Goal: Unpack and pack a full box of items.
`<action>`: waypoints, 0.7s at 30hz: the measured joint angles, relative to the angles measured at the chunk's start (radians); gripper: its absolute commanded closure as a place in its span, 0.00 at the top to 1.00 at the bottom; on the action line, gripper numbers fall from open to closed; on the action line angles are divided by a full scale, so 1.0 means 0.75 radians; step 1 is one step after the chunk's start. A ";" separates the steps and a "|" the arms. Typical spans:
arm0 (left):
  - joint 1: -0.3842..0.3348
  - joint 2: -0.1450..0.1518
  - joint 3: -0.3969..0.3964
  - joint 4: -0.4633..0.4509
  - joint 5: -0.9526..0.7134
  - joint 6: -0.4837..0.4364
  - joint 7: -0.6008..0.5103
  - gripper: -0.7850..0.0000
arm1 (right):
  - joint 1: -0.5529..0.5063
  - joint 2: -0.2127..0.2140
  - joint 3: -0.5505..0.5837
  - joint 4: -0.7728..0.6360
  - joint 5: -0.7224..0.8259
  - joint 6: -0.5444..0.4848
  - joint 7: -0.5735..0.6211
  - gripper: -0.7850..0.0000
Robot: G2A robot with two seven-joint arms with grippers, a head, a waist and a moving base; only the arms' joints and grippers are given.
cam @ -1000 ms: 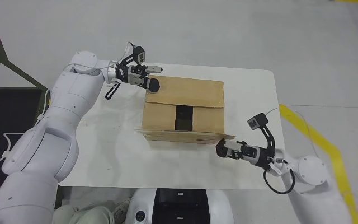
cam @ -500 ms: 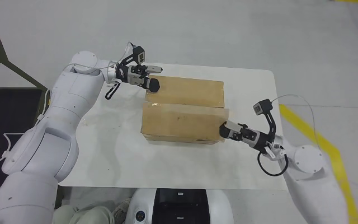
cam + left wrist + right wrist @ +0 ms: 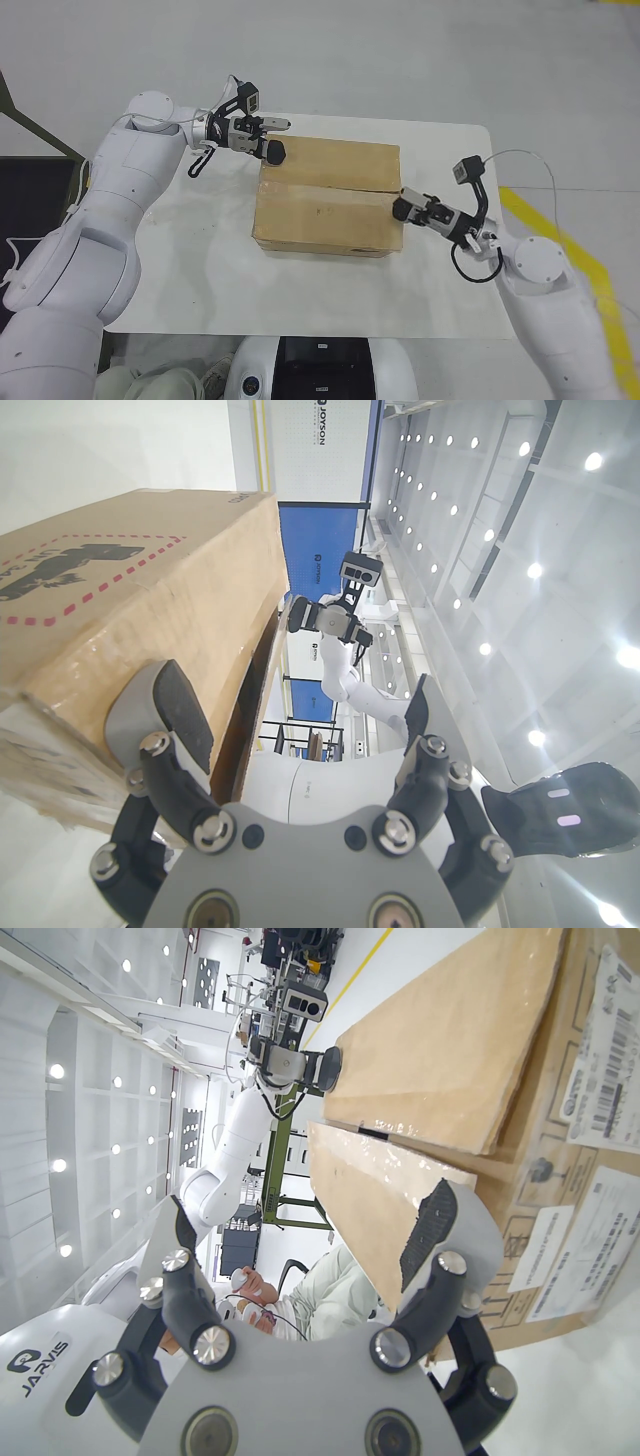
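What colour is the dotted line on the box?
The dotted line is pinkish red; the left wrist view shows it best.

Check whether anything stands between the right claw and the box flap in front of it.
Nothing visible does. The right claw is open at the right end of the near flap of the box, which lies folded down. The left claw is at the far corner, keeping the far flap down with its lower finger.

Table: white top with rounded corners, standing on a pale grey floor.
On it: one brown cardboard box, near the middle, toward the far edge.
Box posture: flat on its base, both top flaps folded down.
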 measured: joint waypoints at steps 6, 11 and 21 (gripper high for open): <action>0.000 0.000 0.000 0.000 0.000 0.000 0.000 1.00 | 0.049 -0.005 -0.027 0.051 -0.017 -0.016 -0.018 1.00; 0.000 0.000 0.000 0.000 0.000 0.000 0.000 1.00 | 0.052 -0.004 -0.021 0.031 -0.032 -0.036 -0.027 1.00; 0.000 0.000 0.000 0.000 0.000 0.000 0.000 1.00 | 0.018 0.005 0.008 -0.062 -0.077 -0.024 -0.040 1.00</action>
